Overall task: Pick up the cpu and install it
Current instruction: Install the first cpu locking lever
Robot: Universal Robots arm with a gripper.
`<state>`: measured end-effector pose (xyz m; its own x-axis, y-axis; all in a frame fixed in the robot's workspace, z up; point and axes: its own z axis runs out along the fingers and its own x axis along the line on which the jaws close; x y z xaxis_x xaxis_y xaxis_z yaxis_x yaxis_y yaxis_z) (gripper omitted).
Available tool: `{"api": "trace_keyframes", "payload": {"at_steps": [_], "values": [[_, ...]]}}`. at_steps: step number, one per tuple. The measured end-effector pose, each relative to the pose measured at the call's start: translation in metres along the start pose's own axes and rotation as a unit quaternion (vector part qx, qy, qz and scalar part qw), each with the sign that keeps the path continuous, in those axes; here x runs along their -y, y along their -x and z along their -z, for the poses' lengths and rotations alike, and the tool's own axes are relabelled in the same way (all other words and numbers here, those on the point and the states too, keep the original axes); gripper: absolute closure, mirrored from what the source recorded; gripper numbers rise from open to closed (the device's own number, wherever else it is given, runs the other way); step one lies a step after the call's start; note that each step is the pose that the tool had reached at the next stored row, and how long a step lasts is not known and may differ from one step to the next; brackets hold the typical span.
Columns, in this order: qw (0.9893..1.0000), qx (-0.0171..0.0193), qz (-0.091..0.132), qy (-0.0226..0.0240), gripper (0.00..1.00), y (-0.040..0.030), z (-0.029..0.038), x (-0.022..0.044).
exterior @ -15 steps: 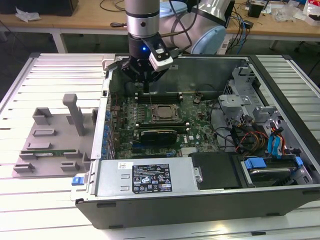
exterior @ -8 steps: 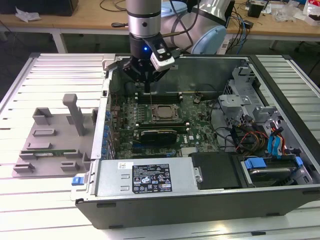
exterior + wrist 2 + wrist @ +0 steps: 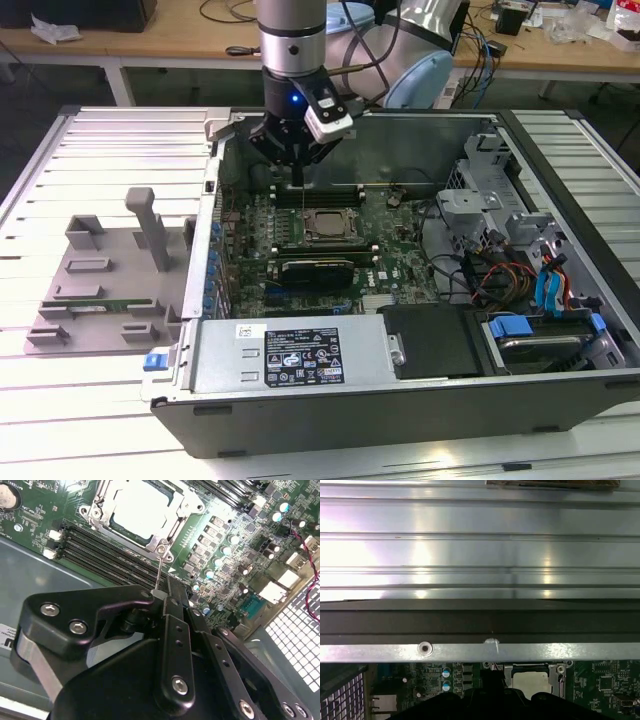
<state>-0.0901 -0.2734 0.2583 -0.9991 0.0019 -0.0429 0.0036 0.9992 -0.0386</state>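
Plainly, the gripper (image 3: 299,160) hangs inside the open computer case (image 3: 560,380), fingers pinched together on what may be a thin wire or socket lever; I cannot tell which. The cpu (image 3: 141,511) lies flat in its socket frame (image 3: 95,514) on the motherboard (image 3: 235,525), just beside the fingertips. Any move here wants slow, vertical travel. Memory slots (image 3: 107,557) and the case wall crowd close.
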Motion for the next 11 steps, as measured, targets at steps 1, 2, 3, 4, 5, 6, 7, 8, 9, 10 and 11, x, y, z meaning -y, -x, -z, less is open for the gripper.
{"api": "trace_keyframes", "payload": {"at_steps": [1,2,3,4,5,6,7,8,9,10,11], "values": [[1.0000,0.0001,0.000,0.0000,0.89,0.0002,-0.0004,0.0000],[1.0000,0.0001,0.000,0.0001,0.89,0.0003,-0.0009,0.0000],[1.0000,0.0000,0.000,0.0000,0.89,0.0005,-0.0016,0.0000],[1.0000,0.0000,0.000,0.0000,0.89,0.0008,-0.0022,-0.0001],[1.0000,-0.0003,0.000,0.0000,0.89,0.0016,-0.0037,-0.0001],[1.0000,-0.0005,0.000,0.0000,0.89,0.0028,-0.0050,-0.0002],[1.0000,-0.0004,0.000,0.0000,0.89,0.0039,-0.0055,-0.0002],[1.0000,-0.0004,0.000,0.0000,0.89,0.0049,-0.0057,-0.0002],[1.0000,-0.0004,0.000,0.0000,0.89,0.0056,-0.0059,-0.0002],[1.0000,-0.0004,0.000,0.0000,0.89,0.0056,-0.0059,-0.0002],[1.0000,-0.0004,0.000,0.0000,0.89,0.0056,-0.0059,-0.0002]]}}
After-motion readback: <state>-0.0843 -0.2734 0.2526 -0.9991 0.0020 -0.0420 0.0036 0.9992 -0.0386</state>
